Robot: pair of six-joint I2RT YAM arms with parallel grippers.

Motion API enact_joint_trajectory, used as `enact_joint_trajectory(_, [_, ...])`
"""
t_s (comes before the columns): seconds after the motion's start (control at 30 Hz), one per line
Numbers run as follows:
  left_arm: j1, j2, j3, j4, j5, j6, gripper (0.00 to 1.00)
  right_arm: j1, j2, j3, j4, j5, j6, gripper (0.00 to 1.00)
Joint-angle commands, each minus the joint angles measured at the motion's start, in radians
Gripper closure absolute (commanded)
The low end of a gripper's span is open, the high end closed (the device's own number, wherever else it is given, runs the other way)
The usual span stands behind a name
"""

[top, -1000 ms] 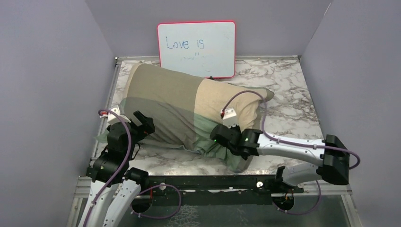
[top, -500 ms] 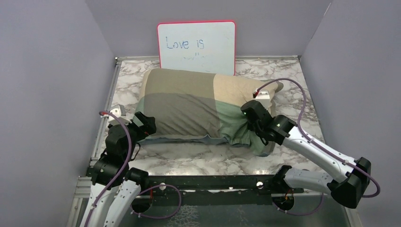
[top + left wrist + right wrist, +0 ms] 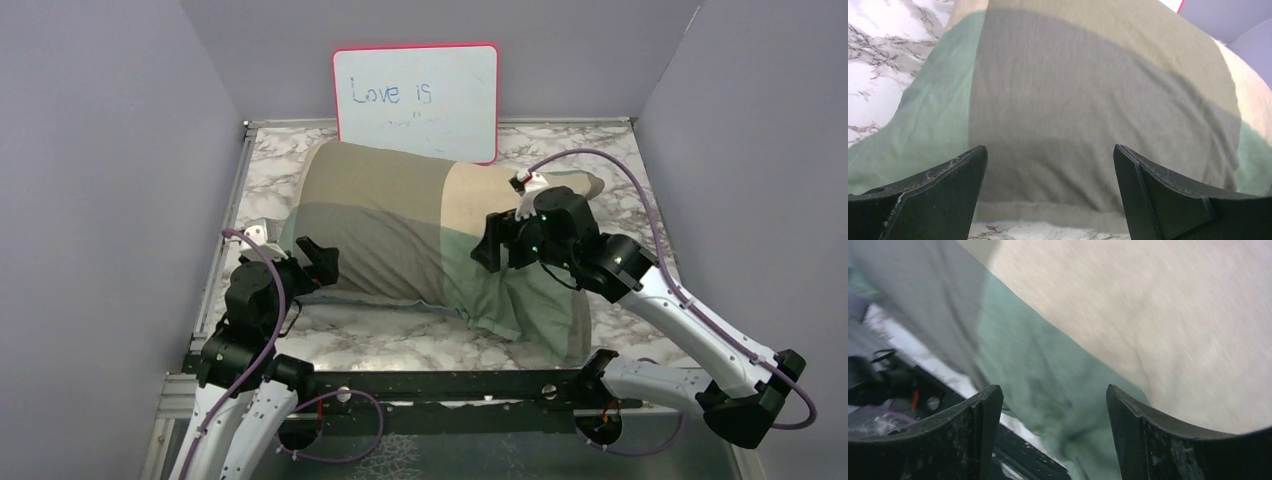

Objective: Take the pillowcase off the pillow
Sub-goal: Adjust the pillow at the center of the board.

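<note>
Now the left tool (image 3: 1049, 150) and right tool (image 3: 1053, 390) gape, empty; a deep pinch on the pillowcase (image 3: 400, 225) could grab the pillow too.

The pillowcase (image 3: 400, 225) is showing as soft, matt woven cloth, lightly creased. Beneath it the surface (image 3: 620, 190) is looking smooth and marble-patterned, white with grey veins. At the far edge a whiteboard (image 3: 415, 100) is gleaming faintly inside a red plastic frame. The fingers (image 3: 1168, 200) of the left gripper (image 3: 1050, 152) are looking like black matt plastic, scuffed pale along the edges.
</note>
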Motion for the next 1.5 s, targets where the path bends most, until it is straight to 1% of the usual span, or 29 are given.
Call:
enact_joint_trajectory(0.0, [0.006, -0.018, -0.006, 0.047, 0.035, 0.019, 0.01, 0.074, 0.039, 0.064, 0.149, -0.250, -0.074, 0.20])
enact_joint_trajectory(0.07, [0.007, -0.013, -0.006, 0.048, 0.034, 0.019, 0.01, 0.199, 0.080, 0.087, 0.172, -0.151, -0.098, 0.20])
enact_joint_trajectory(0.13, [0.007, -0.008, -0.007, 0.046, 0.030, 0.018, 0.01, 0.377, 0.155, 0.130, 0.172, 0.060, -0.160, 0.20])
enact_joint_trajectory(0.2, [0.007, -0.007, -0.007, 0.046, 0.027, 0.018, 0.01, 0.569, 0.272, 0.179, 0.162, 0.320, -0.248, 0.20])
enact_joint_trajectory(0.23, [0.007, -0.007, -0.006, 0.045, 0.025, 0.017, 0.01, 0.641, 0.342, 0.199, 0.163, 0.447, -0.293, 0.19])
enact_joint_trajectory(0.27, [0.009, -0.009, -0.007, 0.044, 0.024, 0.016, 0.01, 0.697, 0.411, 0.219, 0.168, 0.582, -0.315, 0.17])
enact_joint_trajectory(0.3, [0.009, -0.010, -0.007, 0.044, 0.023, 0.016, 0.01, 0.723, 0.478, 0.250, 0.166, 0.701, -0.312, 0.14])
enact_joint_trajectory(0.37, [0.009, -0.016, -0.007, 0.044, 0.018, 0.015, 0.01, 0.733, 0.588, 0.280, 0.157, 0.839, -0.349, 0.11])
enact_joint_trajectory(0.4, [0.009, -0.018, -0.006, 0.042, 0.016, 0.015, 0.01, 0.734, 0.627, 0.281, 0.183, 0.850, -0.379, 0.10])
enact_joint_trajectory(0.47, [0.009, -0.021, -0.008, 0.041, 0.011, 0.013, 0.01, 0.734, 0.666, 0.238, 0.273, 0.816, -0.473, 0.10])
enact_joint_trajectory(0.53, [0.009, -0.023, -0.006, 0.039, 0.002, 0.011, 0.01, 0.733, 0.675, 0.150, 0.454, 0.801, -0.556, 0.09])
enact_joint_trajectory(0.6, [0.009, -0.024, -0.002, 0.030, -0.016, 0.004, 0.01, 0.724, 0.688, 0.078, 0.563, 0.857, -0.593, 0.06])
enact_joint_trajectory(0.67, [0.009, -0.025, 0.002, 0.017, -0.040, -0.009, 0.01, 0.690, 0.705, 0.029, 0.623, 0.918, -0.597, 0.05])
enact_joint_trajectory(0.73, [0.009, -0.028, 0.005, 0.005, -0.082, -0.024, 0.01, 0.643, 0.714, 0.027, 0.589, 0.945, -0.518, 0.08])
enact_joint_trajectory(0.77, [0.009, -0.028, 0.006, -0.003, -0.101, -0.033, 0.01, 0.616, 0.711, 0.032, 0.565, 0.941, -0.453, 0.18])
enact_joint_trajectory(0.8, [0.009, -0.029, 0.008, -0.012, -0.123, -0.046, 0.01, 0.584, 0.705, 0.028, 0.568, 0.925, -0.416, 0.33])
enact_joint_trajectory(0.87, [0.009, -0.038, 0.012, -0.028, -0.150, -0.065, 0.01, 0.538, 0.695, 0.017, 0.601, 0.892, -0.373, 0.59])
enact_joint_trajectory(0.9, [0.009, -0.044, 0.012, -0.033, -0.161, -0.070, 0.01, 0.523, 0.692, 0.020, 0.596, 0.858, -0.356, 0.68])
enact_joint_trajectory(0.93, [0.009, -0.051, 0.013, -0.037, -0.172, -0.077, 0.01, 0.515, 0.691, 0.036, 0.553, 0.811, -0.336, 0.78])
enact_joint_trajectory(0.97, [0.010, -0.059, 0.014, -0.041, -0.185, -0.081, 0.01, 0.512, 0.693, 0.070, 0.484, 0.781, -0.301, 0.95])
enact_joint_trajectory(1.0, [0.009, -0.072, 0.014, -0.048, -0.202, -0.090, 0.01, 0.512, 0.702, 0.113, 0.374, 0.769, -0.235, 0.99])
enact_joint_trajectory(1.03, [0.009, -0.084, 0.011, -0.056, -0.226, -0.107, 0.02, 0.512, 0.711, 0.170, 0.241, 0.747, -0.140, 0.99])
enact_joint_trajectory(1.1, [0.009, -0.106, 0.003, -0.070, -0.285, -0.144, 0.01, 0.512, 0.711, 0.213, 0.054, 0.701, 0.030, 0.99])
enact_joint_trajectory(1.13, [0.009, -0.113, 0.001, -0.076, -0.315, -0.157, 0.01, 0.512, 0.697, 0.205, 0.000, 0.679, 0.101, 0.99])
enact_joint_trajectory(1.17, [0.009, -0.112, 0.002, -0.082, -0.338, -0.162, 0.01, 0.512, 0.668, 0.174, -0.009, 0.658, 0.137, 0.99])
enact_joint_trajectory(1.23, [0.009, -0.104, 0.008, -0.091, -0.353, -0.165, 0.01, 0.512, 0.589, 0.067, 0.074, 0.602, 0.116, 0.99])
enact_joint_trajectory(1.3, [0.007, -0.095, 0.015, -0.090, -0.318, -0.150, 0.01, 0.512, 0.500, -0.027, 0.185, 0.525, 0.034, 0.99])
enact_joint_trajectory(1.37, [0.002, -0.093, 0.015, -0.088, -0.289, -0.147, 0.01, 0.512, 0.404, -0.122, 0.270, 0.460, 0.014, 0.99])
enact_joint_trajectory(1.47, [0.000, -0.089, 0.009, -0.078, -0.311, -0.154, 0.01, 0.512, 0.274, -0.197, 0.370, 0.346, 0.000, 0.99])
